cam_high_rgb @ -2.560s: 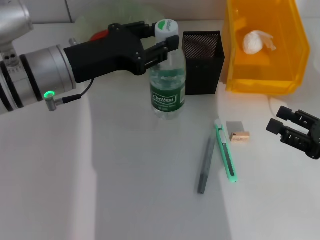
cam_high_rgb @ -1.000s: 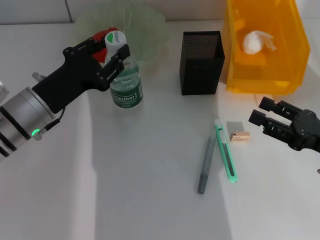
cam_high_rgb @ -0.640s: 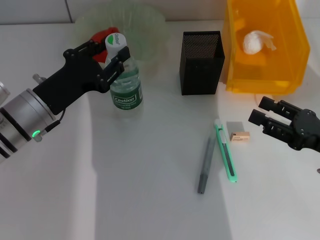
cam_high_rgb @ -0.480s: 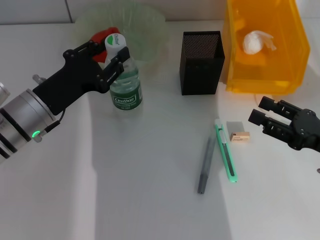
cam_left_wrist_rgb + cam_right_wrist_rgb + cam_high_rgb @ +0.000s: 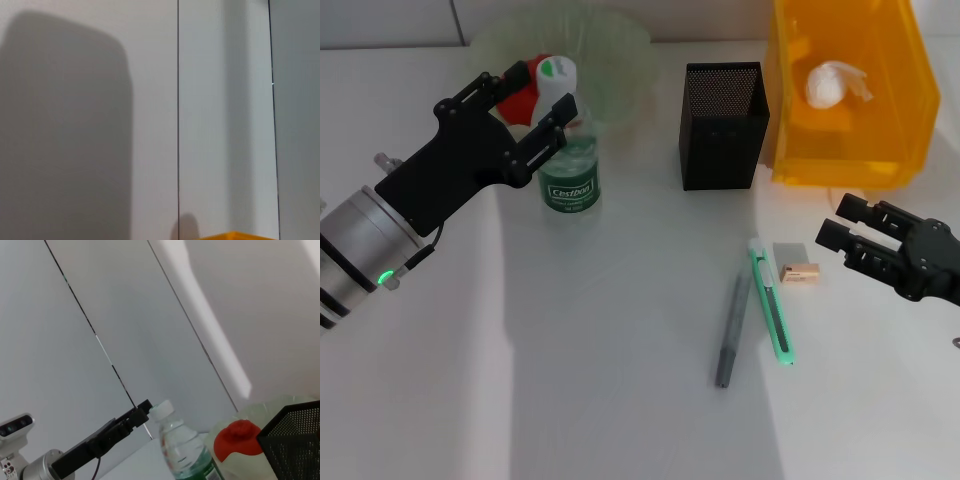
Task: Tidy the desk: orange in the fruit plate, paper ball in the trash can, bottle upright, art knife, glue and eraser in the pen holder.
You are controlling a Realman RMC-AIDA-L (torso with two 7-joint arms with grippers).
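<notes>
The left gripper (image 5: 542, 108) has its fingers spread either side of the upright bottle (image 5: 567, 150) (cap between them, apparently unclamped), near the fruit plate (image 5: 610, 45). The open, empty right gripper (image 5: 840, 232) sits just beside the eraser (image 5: 797, 264).

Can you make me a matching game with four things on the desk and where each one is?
Things:
1. clear plastic water bottle with a green label
2. crumpled white paper ball
3. mint-green art knife
4. black mesh pen holder

Places:
A. inside the yellow plastic bin
B. lying flat beside a grey pen
C. upright between the left tool fingers
D. standing next to the yellow bin

Pairs: 1-C, 2-A, 3-B, 4-D
</notes>
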